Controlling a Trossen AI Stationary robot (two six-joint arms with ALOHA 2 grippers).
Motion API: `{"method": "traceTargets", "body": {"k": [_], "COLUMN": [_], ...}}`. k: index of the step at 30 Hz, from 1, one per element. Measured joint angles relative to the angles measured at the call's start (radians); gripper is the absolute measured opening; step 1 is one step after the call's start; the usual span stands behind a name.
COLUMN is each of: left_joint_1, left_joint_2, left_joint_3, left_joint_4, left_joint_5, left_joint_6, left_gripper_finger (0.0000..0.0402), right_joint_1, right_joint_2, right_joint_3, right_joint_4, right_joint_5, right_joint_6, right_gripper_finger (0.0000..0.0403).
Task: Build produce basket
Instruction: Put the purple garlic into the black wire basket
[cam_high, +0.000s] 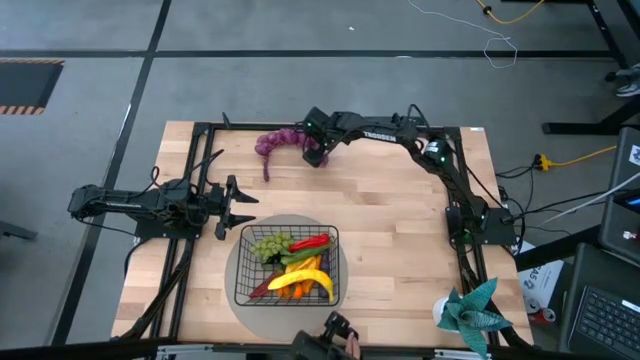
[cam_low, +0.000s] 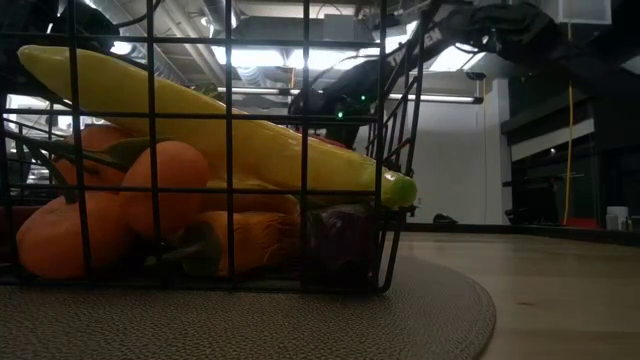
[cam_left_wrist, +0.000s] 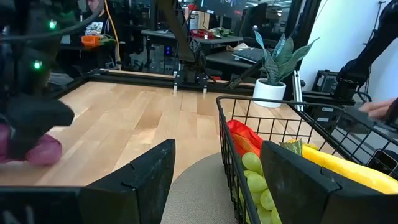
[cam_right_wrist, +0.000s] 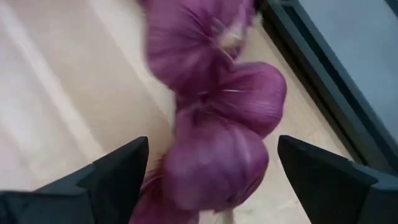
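A string of purple bulb-shaped produce (cam_high: 275, 143) lies on the wooden table near its far edge. My right gripper (cam_high: 318, 154) hangs over the string's right end, pointing steeply down. It is open, with one finger on either side of the bulbs (cam_right_wrist: 217, 155) and not touching them. The black wire basket (cam_high: 240, 262) stands on a round grey mat (cam_high: 232, 300) near the front edge. It holds green grapes (cam_high: 268, 246), a red chili (cam_high: 312, 242), a yellow banana (cam_low: 220, 130) and orange pieces (cam_low: 160, 190). My left gripper (cam_high: 240, 207) waits open and level, left of the basket.
A black frame rail (cam_right_wrist: 336, 93) runs along the table's far edge just beyond the bulbs. A potted plant (cam_high: 470, 310) stands at the front right corner. Bare wood (cam_high: 400, 220) lies between the bulbs and the basket.
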Motion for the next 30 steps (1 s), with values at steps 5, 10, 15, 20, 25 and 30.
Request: {"method": "traceTargets", "body": {"k": [5,10,15,20,25,30], "left_joint_1": [0.000,0.000,0.000,0.000,0.000,0.000], "left_joint_2": [0.000,0.000,0.000,0.000,0.000,0.000], "left_joint_3": [0.000,0.000,0.000,0.000,0.000,0.000], "left_joint_4": [0.000,0.000,0.000,0.000,0.000,0.000], "left_joint_5": [0.000,0.000,0.000,0.000,0.000,0.000], "left_joint_6": [0.000,0.000,0.000,0.000,0.000,0.000], "left_gripper_finger": [0.0231,0.0231,0.0231,0.0231,0.0231,0.0231], "right_joint_1": [-0.011,-0.012,-0.009,-0.003,0.011,0.027], "right_joint_2": [0.011,0.002,0.001,0.001,-0.013,-0.075], "right_joint_3": [0.000,0.012,0.024,0.024,0.024,0.024], "right_joint_4": [0.007,-0.028,-0.119,-0.206,-0.245,-0.286], "right_joint_5": [0.031,0.053,0.054,0.055,0.057,0.064], "right_joint_6": [0.062,0.088,0.062,0.039,0.035,0.026], "right_gripper_finger": [0.0342,0.0271,0.0155,0.0143,0.0143,0.0143]}}
